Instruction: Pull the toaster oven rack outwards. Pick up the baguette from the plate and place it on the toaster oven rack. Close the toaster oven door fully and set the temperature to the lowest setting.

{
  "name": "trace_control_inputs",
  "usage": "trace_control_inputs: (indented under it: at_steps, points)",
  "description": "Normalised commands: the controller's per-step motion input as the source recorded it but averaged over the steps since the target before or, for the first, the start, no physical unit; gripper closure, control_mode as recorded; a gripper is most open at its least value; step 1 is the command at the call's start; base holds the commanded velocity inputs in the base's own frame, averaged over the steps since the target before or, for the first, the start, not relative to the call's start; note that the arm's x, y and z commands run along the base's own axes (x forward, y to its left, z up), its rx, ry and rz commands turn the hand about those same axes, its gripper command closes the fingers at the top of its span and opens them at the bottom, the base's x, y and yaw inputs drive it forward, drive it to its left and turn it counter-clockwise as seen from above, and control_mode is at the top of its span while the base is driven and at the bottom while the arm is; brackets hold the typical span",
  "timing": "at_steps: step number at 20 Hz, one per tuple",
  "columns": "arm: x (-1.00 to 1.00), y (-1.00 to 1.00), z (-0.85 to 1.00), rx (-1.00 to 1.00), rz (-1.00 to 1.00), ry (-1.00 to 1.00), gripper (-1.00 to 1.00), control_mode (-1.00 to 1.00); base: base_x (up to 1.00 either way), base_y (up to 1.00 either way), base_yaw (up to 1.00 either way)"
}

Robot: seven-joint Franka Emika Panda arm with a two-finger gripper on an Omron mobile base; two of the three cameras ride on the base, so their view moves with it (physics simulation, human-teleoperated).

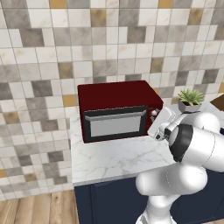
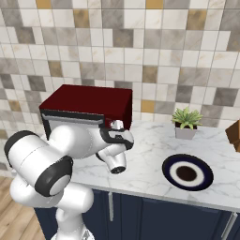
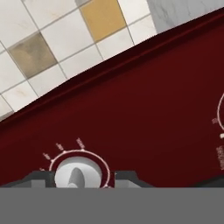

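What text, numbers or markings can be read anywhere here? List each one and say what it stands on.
No text can be read.
Small white scale marks around the silver knob on the toaster oven front panel: too small and blurred to read.
White printing beside the second dial at the hand view's right edge: blurred, unreadable.
Toaster oven door, plate, potted plant: no lettering.

The toaster oven (image 1: 119,109), a boxy dark red unit, is sitting on the marble counter against the tiled wall, and its black-framed toaster oven door (image 1: 114,124) with the pale grey window is standing upright and shut against the front. A round silver knob (image 3: 74,174) ringed by white tick marks is showing close up on the red panel in the hand view. The dark blue plate (image 2: 187,172) with its pale ring is lying bare on the counter, well to the right of the oven.
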Motion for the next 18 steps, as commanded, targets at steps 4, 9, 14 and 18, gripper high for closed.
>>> trace_control_inputs:
  at_steps: [4, 9, 14, 18]
  points:
    - [0.21, -0.18, 0.00, 0.00, 0.00, 0.08, 1.00, -1.00, 0.00, 0.00, 0.00]
    - [0.16, -0.28, 0.05, 0.01, 0.03, 0.15, 1.00, -1.00, 0.00, 0.00, 0.00]
    - [0.06, -0.24, 0.10, 0.00, 0.10, 0.03, 1.00, -1.00, 0.00, 0.00, 0.00]
    - [0.03, -0.24, 0.12, 0.00, 0.14, 0.00, 1.00, -1.00, 0.00, 0.00, 0.00]
